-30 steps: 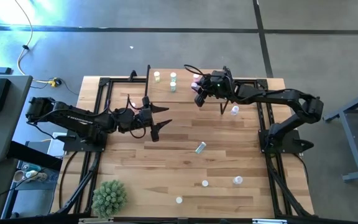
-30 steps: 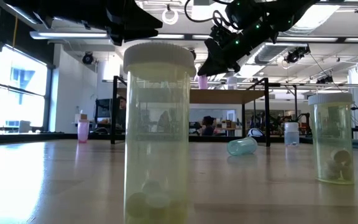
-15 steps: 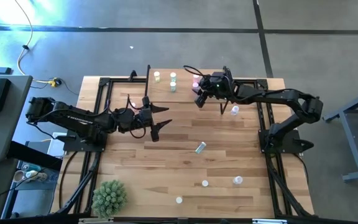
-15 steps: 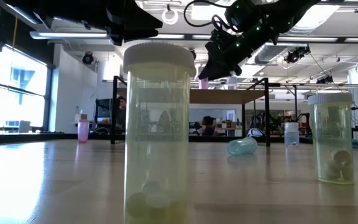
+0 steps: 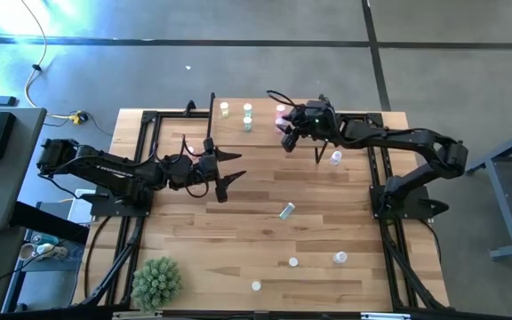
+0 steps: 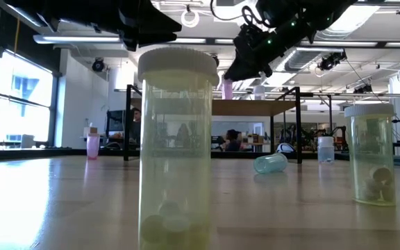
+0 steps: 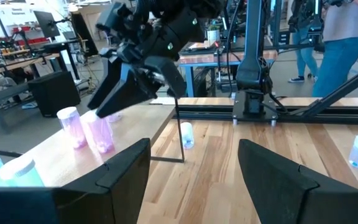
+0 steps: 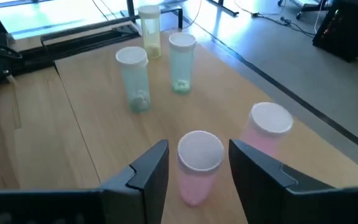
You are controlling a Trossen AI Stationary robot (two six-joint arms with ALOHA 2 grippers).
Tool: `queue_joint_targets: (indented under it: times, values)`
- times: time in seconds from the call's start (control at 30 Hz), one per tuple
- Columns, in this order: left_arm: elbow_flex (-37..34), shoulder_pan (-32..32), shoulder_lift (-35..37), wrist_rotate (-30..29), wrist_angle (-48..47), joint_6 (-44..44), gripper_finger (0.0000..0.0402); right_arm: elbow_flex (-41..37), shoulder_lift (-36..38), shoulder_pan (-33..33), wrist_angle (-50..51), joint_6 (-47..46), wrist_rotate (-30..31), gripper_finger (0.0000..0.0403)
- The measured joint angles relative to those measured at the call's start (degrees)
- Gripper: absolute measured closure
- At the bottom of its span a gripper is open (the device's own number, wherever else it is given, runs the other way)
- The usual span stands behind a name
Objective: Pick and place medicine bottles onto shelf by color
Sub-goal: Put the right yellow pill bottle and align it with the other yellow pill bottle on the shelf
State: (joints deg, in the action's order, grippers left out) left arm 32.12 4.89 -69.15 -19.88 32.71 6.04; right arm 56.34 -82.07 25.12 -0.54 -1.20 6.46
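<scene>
The shelf (image 5: pixel 260 135) stands at the table's far edge. On it stand a yellow bottle (image 5: pixel 225 108), two green ones (image 5: pixel 248 116) and two pink ones. My right gripper (image 5: pixel 284 135) hovers open over the shelf. Its fingers stand on either side of the nearer pink bottle (image 8: pixel 199 163) without touching it. That bottle stands upright on the board, and the second pink bottle (image 8: pixel 270 127) stands beside it. My left gripper (image 5: pixel 231 169) waits open above the table, left of centre, with nothing between its fingers (image 7: pixel 124 169).
Loose bottles stand on the table: one by the shelf's right leg (image 5: pixel 336 157) and three toward the near edge (image 5: pixel 293 262). A green one lies on its side mid-table (image 5: pixel 287 211). A spiky green plant (image 5: pixel 156 282) sits at the near left corner.
My right gripper has risen slightly from the pink bottle on the shelf. The bottle stays upright where it was.
</scene>
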Motion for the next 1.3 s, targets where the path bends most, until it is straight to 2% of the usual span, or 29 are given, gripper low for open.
queue_joint_targets:
  times: [0.17,0.37,0.6,0.73,0.87,1.1,1.3]
  values:
    - [0.02,0.0,0.0,0.11,-1.2,-0.32,0.0167,0.02,2.48,0.0,1.36,0.04,-0.11,0.0244]
    - [0.02,0.06,1.61,0.2,-6.94,-2.86,0.0167,0.07,6.89,-1.43,6.53,-1.15,-2.04,0.0244]
    - [0.02,3.26,4.15,0.5,-9.66,-2.86,0.0167,0.07,9.5,-4.13,8.33,-2.92,-2.4,0.0244]
    - [0.04,6.2,6.33,5.26,-11.83,-3.87,0.0167,0.09,10.15,-4.36,8.5,-5.13,-2.7,0.0244]
    - [0.04,7.72,7.97,9.04,-16.55,-7.8,0.0167,0.09,11.16,-5.46,9.01,-7.53,-6.49,0.0244]
    - [0.04,6.45,8.78,9.75,-26.18,-9.72,0.0167,0.09,11.81,-11.08,10.77,-9.04,-9.94,0.0244]
    - [0.04,3.08,8.77,8.69,-32.6,-14.71,0.0167,0.09,11.79,-15.83,16.56,-10.74,-7.05,0.0244]
